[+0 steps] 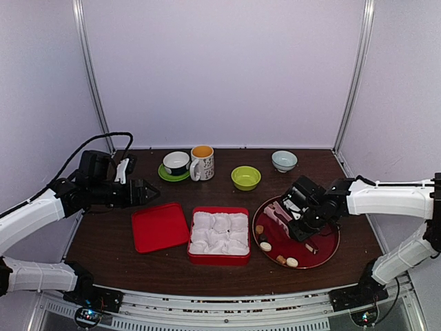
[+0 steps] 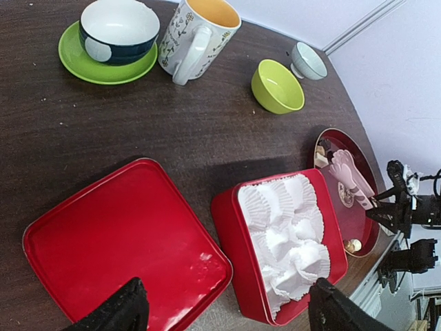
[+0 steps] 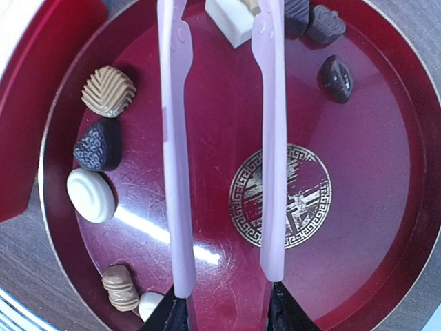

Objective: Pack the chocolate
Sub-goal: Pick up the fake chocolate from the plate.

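— Checking our aim: what do the pink tongs face?
— Our right gripper clasps them over the red plate; the white square chocolate lies straight ahead, between their arms. Our left gripper hangs spread, well apart.

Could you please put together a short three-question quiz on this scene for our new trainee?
1. True or false: the paper cups in the red box are all empty.
2. Fill in: the chocolate lies on the round red ____.
3. What does the right claw hold? A. pink tongs B. the red box C. nothing
Key: 1 true; 2 tray; 3 A.
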`<state>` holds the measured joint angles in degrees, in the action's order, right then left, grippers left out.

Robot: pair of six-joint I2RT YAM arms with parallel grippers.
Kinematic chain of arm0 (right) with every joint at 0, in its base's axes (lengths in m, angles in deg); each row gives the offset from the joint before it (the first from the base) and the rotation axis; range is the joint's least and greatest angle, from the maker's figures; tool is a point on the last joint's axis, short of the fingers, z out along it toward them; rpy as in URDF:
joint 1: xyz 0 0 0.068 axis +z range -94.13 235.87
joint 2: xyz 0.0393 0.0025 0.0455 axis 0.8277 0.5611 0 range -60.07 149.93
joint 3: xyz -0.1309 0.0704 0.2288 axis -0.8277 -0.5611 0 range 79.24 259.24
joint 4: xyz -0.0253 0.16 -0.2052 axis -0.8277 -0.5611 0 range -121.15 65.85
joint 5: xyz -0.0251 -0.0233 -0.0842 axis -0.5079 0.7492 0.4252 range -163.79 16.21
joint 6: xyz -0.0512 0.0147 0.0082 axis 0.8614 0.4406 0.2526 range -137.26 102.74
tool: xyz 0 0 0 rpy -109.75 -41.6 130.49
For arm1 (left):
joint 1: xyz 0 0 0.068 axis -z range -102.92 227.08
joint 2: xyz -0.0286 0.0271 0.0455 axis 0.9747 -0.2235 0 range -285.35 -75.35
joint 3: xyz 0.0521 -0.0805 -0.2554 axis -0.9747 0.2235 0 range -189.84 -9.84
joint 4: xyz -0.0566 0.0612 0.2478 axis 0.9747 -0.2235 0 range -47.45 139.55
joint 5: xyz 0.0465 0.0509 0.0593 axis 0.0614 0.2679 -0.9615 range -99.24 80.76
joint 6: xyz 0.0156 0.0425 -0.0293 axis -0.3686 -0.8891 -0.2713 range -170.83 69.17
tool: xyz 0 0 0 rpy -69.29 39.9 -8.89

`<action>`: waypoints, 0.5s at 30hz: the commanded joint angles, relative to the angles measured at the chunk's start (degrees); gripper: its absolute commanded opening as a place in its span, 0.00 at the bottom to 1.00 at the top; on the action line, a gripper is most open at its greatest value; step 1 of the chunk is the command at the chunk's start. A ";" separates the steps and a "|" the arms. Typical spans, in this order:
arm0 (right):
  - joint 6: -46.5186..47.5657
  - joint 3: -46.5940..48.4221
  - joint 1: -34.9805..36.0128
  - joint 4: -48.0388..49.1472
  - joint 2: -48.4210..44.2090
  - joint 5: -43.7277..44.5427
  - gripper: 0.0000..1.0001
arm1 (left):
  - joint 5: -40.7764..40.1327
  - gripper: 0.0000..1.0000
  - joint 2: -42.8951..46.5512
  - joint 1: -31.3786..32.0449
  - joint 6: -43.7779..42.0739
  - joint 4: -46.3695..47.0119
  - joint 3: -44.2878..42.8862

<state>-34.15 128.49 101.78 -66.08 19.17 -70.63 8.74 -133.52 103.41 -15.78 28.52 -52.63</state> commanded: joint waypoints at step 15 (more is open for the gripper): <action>2.91 1.20 -2.74 0.88 1.85 -1.61 0.40 | -0.33 0.83 -0.79 0.34 -0.06 1.79 -0.63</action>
<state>-32.36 128.49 99.52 -66.24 19.43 -70.52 8.72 -133.96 103.41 -15.78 28.52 -52.63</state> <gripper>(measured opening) 0.394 0.828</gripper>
